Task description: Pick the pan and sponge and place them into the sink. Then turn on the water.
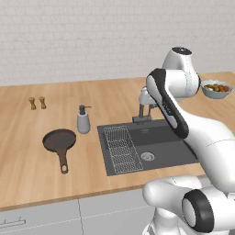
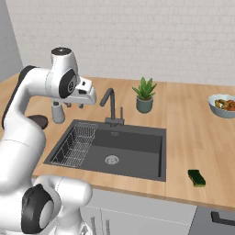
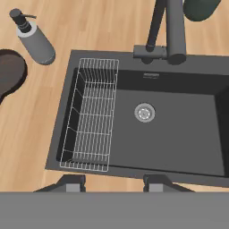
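Hand view: looks down into the sink, drain mid-basin, wire rack in its left part.
Fingers: 2 dark tips near the sink's front rim, spread wide apart, gripping nothing.
Pan: on the surface left of the sink, handle toward the front edge.
Sponge: on the surface right of the sink, near the front edge.
Tap: behind the basin.
Soap bottle: between pan and sink.
Writing: none readable.
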You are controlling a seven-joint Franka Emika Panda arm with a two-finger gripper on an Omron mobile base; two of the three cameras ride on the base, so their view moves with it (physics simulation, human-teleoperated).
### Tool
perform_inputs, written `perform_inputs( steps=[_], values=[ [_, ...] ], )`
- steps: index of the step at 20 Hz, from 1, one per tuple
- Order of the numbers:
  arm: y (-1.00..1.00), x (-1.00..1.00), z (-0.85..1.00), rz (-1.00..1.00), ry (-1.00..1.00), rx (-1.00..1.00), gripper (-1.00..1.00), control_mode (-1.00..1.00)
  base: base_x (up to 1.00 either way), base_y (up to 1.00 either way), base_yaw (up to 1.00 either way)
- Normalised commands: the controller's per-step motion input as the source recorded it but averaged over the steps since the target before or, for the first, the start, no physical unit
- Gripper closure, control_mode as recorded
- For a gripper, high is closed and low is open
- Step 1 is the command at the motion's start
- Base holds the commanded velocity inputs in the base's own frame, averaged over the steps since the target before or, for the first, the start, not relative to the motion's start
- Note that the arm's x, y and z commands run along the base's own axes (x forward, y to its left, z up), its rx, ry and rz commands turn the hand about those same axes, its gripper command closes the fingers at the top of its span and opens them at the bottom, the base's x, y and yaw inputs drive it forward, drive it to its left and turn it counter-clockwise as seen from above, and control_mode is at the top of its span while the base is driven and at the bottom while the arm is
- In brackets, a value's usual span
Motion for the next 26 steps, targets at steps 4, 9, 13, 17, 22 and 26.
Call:
perform_inputs(
  steps=[4,9,13,17,22,26],
  values=[
    [0.23,-0.16,-0.03,0.00,0.00,-0.02,-1.00,-1.00,0.00,0.00,0.00],
    [0.75,-0.20,-0.29,0.00,0.00,-0.04,-1.00,-1.00,0.00,0.00,0.00],
    [0.74,-0.07,-0.41,0.00,0.01,0.00,-1.00,-1.00,0.00,0.00,0.00],
    [0.73,0.00,-0.47,0.00,0.02,-0.01,-1.00,-1.00,0.00,0.00,0.00],
    [0.74,0.00,-0.42,0.00,0.01,-0.03,-1.00,-1.00,0.00,0.00,0.00],
    [0.76,0.02,-0.42,0.00,0.06,-0.05,-1.00,-1.00,0.00,0.00,0.00]
  ],
)
